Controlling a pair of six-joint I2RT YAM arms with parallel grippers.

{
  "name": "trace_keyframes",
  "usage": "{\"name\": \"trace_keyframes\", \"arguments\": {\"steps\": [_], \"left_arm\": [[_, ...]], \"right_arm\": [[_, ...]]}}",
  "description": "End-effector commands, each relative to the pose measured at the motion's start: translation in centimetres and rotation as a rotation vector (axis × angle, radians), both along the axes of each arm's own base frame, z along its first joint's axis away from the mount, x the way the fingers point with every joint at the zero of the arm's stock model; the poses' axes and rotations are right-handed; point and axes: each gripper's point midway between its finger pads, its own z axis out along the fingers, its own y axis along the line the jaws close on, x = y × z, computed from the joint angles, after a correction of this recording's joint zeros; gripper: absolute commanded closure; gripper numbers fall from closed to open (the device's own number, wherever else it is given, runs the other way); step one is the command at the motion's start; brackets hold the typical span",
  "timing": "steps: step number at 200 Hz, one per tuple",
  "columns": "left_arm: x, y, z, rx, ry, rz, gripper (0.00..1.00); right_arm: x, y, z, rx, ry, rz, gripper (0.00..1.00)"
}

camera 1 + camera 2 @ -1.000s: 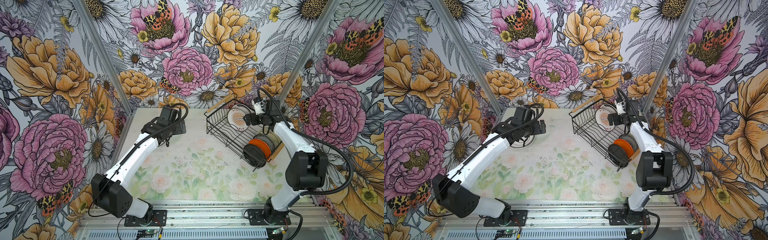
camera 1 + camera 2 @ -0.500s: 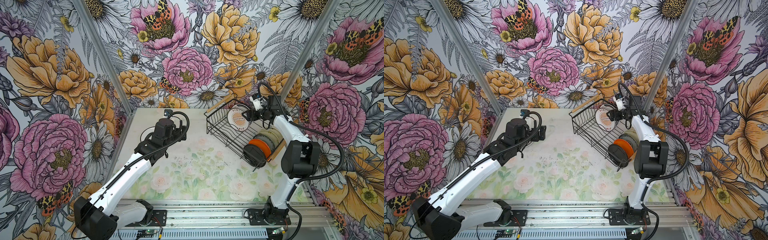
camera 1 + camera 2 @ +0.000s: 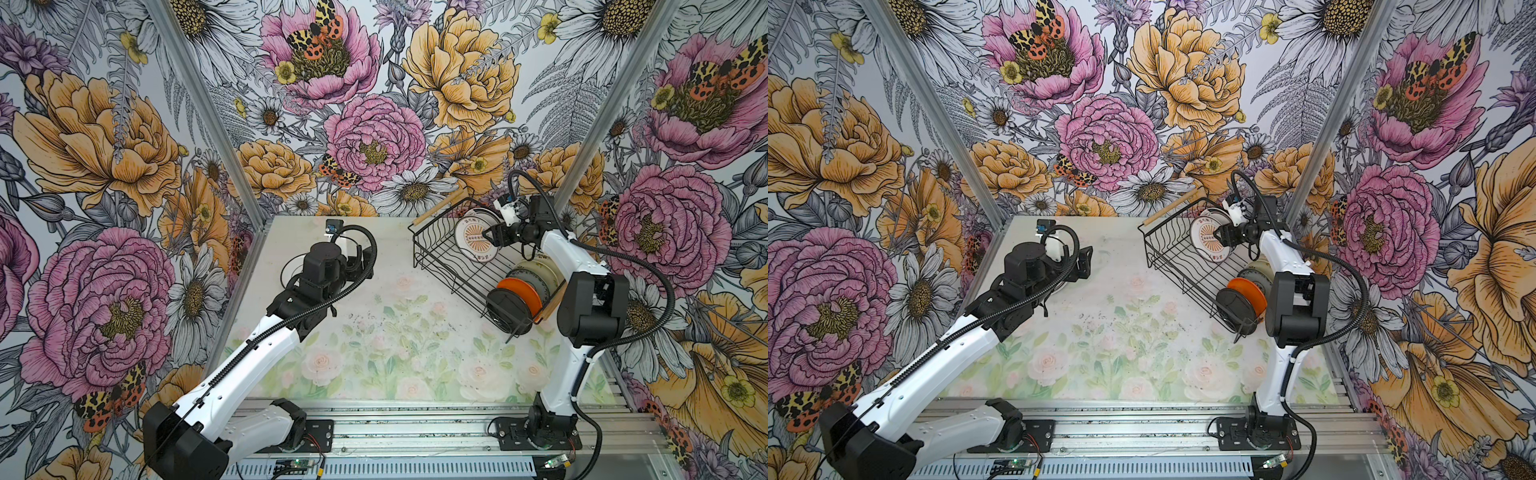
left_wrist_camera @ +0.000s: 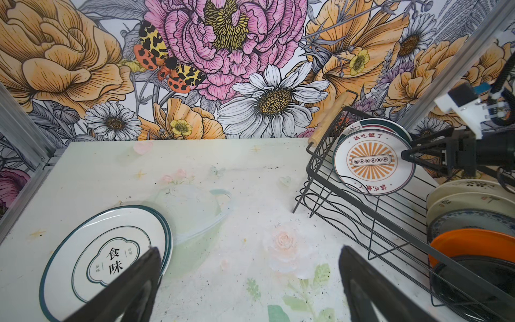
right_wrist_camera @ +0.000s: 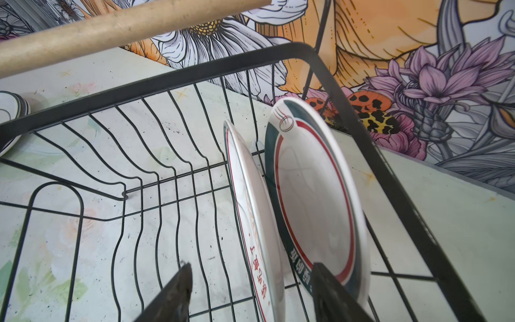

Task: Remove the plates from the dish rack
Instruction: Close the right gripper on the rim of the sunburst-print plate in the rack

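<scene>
The black wire dish rack (image 3: 440, 266) (image 3: 1167, 257) stands at the back right. In it the orange-sunburst plate (image 3: 473, 243) (image 4: 372, 161) stands on edge, a teal-and-red-rimmed plate (image 5: 312, 195) close behind it. My right gripper (image 3: 488, 237) (image 5: 250, 267) is open and straddles the sunburst plate's (image 5: 250, 209) rim, with a gap on both sides. Cream, orange (image 3: 519, 291) and black (image 3: 505, 309) plates fill the rack's near end. My left gripper (image 4: 249, 251) (image 3: 359, 262) hangs open and holds nothing, beside a white dark-rimmed plate (image 4: 83, 259) lying flat on the table.
The rack's wooden handle (image 5: 125, 25) runs just above the right gripper's reach. The rack's empty wire slots (image 5: 153, 167) lie between that handle and the sunburst plate. Flowered walls close in the back and both sides of the table (image 3: 395, 332).
The right gripper's jaws have narrowed round the sunburst plate as its arm reached deeper into the rack. The left arm has raised its gripper a little, its elbow now lower and nearer the front.
</scene>
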Motion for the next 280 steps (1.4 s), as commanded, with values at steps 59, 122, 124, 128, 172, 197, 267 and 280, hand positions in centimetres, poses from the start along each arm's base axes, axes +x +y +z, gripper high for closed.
{"name": "trace_keyframes", "arguments": {"steps": [59,122,124,128,172,197,267,280], "left_arm": [[-0.6,-0.4,1.0,-0.012,-0.082,-0.048,0.01],[-0.5,-0.2,0.8,-0.006,-0.088,-0.042,0.01],[-0.5,-0.2,0.8,-0.007,-0.088,-0.042,0.01],[-0.5,-0.1,0.8,-0.007,-0.088,-0.04,0.01],[-0.3,0.1,0.3,-0.003,-0.078,-0.029,0.01],[-0.3,0.4,0.1,-0.009,-0.077,-0.02,0.01],[0.0,1.0,-0.8,-0.02,-0.058,-0.006,0.01],[0.0,1.2,-1.0,-0.022,-0.054,0.001,0.01]], "right_arm": [[1.5,-0.4,-2.1,-0.091,-0.012,0.036,0.46],[1.7,-0.6,-3.3,-0.152,-0.021,0.075,0.57],[1.7,-0.6,-3.5,-0.154,-0.018,0.077,0.57],[1.7,-0.6,-3.4,-0.155,-0.021,0.078,0.57],[1.9,-0.6,-3.6,-0.177,-0.035,0.103,0.62],[2.0,-0.7,-3.8,-0.188,-0.039,0.111,0.66],[1.8,-0.4,-4.0,-0.2,-0.05,0.146,0.75],[1.8,-0.4,-4.0,-0.204,-0.054,0.153,0.77]]}}
